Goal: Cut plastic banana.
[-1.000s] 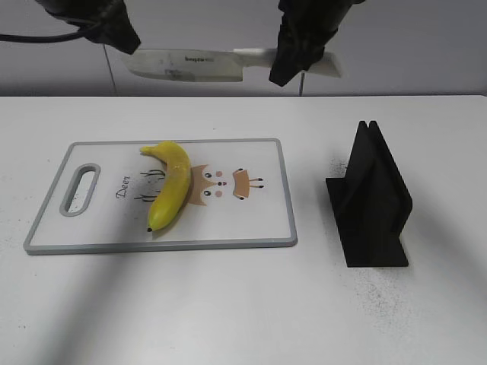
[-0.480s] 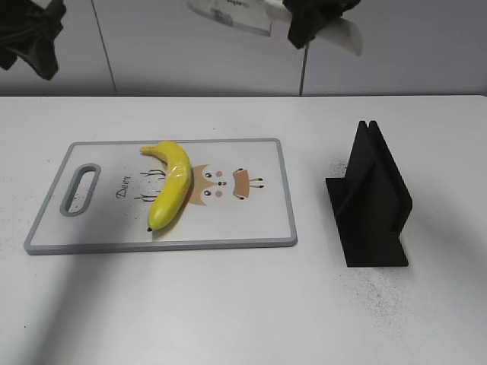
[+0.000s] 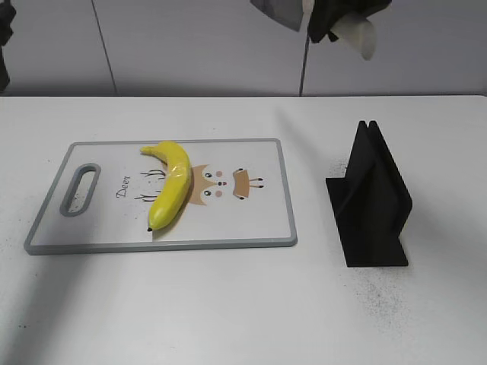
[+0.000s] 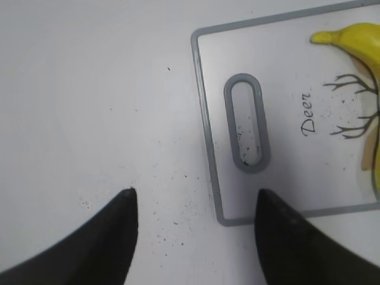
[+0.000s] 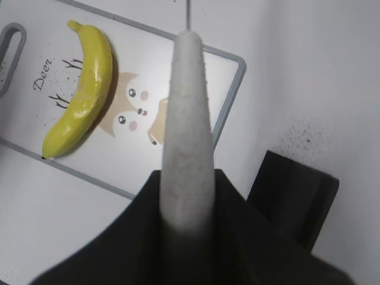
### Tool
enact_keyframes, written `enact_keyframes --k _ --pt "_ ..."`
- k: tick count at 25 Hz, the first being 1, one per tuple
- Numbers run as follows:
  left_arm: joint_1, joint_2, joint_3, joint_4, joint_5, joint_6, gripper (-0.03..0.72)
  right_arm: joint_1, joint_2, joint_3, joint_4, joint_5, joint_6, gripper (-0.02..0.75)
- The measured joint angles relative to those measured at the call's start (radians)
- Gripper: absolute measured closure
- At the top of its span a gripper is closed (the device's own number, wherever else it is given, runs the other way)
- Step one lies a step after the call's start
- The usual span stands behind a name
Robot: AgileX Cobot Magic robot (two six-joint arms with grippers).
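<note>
**Knife held high, banana uncut on board**

On the cutting board [image 3: 251,228], left of centre, the plastic banana [image 3: 170,186] lay whole, stem toward the back, dark tip near the front rim, partly over the printed deer cartoon.

Right gripper [image 3: 335,19] was at the top edge of the exterior view, well above the table, closed around the white handle of a knife [image 5: 185,119]. Handle end poked out past the fingers; the blade ran mostly out of frame, so edge direction could not be confirmed. Left gripper [image 4: 193,205] hovered over bare table just off the board's handle-slot end, fingers spread wide, holding nothing.

Risks, as judgement:
- Banana glossy, curved and unrestrained; a downward press off its crest could roll or skid it sideways.
- Left gripper well away from the fruit, so nothing pins it.
- Blade orientation unverified; a flat or spine-first descent would push rather than cut.
- Board sits loose on smooth table and may slide under load.
- Black stand [image 3: 371,199] just right of the board could snag the arm on a lateral swing.

Materials and shapes:
- Banana: smooth bright yellow plastic, crescent.
- Board: white rectangle, grey rim, rounded corners, oval grip slot, "Deer" lettering.
- Knife handle: matte, faintly grainy, tapered, rounded end.
- Stand: matte black, slotted wedge on flat base.
- Table [image 3: 228,319]: white, speckled with dark flecks.
</note>
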Motion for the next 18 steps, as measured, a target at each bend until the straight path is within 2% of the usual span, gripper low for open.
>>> enact_keyframes --k 10,18 --pt "0.0 -0.238 0.257 -0.001 0.002 -0.001 0.1 0.0 -0.202 0.256 -0.153 -0.001 0.173 0.58" --pt "0.0 -0.48 0.488 -0.001 0.003 -0.013 0.1 0.0 -0.369 0.477 -0.163 -0.076 0.244 0.58"
